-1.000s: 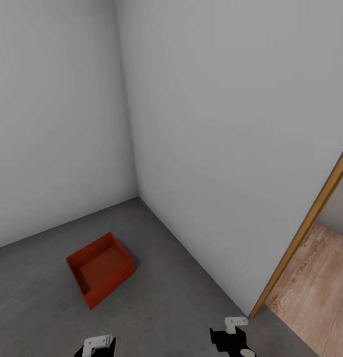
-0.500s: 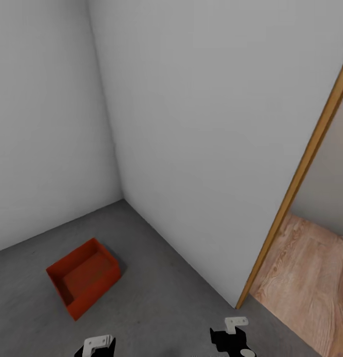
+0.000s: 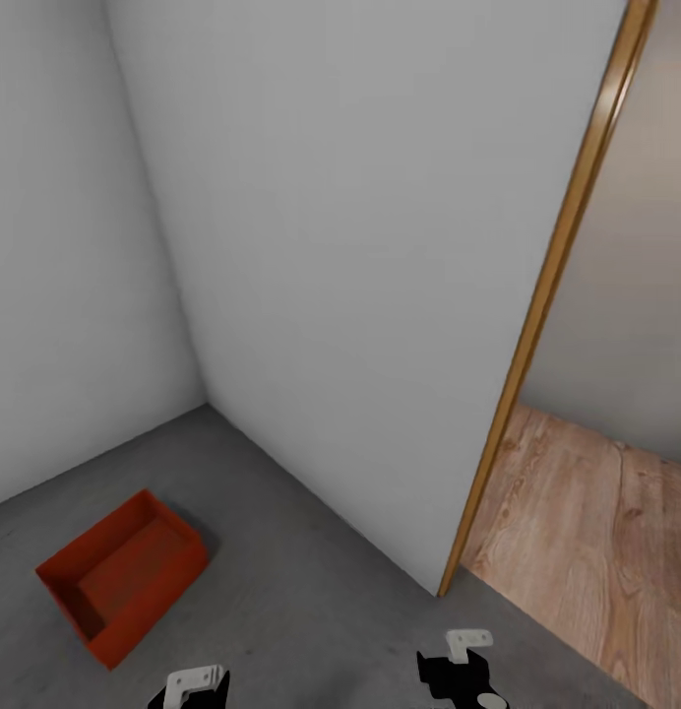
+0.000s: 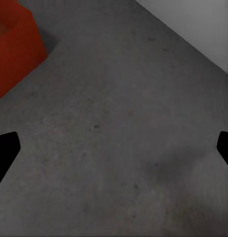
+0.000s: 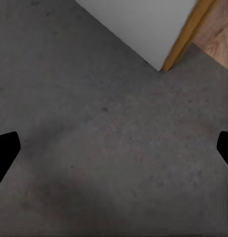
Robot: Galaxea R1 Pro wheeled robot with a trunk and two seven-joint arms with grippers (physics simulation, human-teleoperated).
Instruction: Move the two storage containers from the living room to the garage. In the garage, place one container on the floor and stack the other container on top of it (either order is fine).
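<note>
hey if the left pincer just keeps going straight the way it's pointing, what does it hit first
Most likely the bare concrete floor. The left pincer points down at it, open and empty. The red bin sits off to one side of that line.

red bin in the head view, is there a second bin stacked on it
No, the red bin sits alone and open-topped on the grey floor, with nothing on top of it.

- Your left gripper shows just two dark fingertips, cut by the wrist picture's side edges.
- Your right gripper is cropped likewise.
- The red bin runs off the left wrist picture's corner.
- The wood floor runs past the head picture's edge.
</note>
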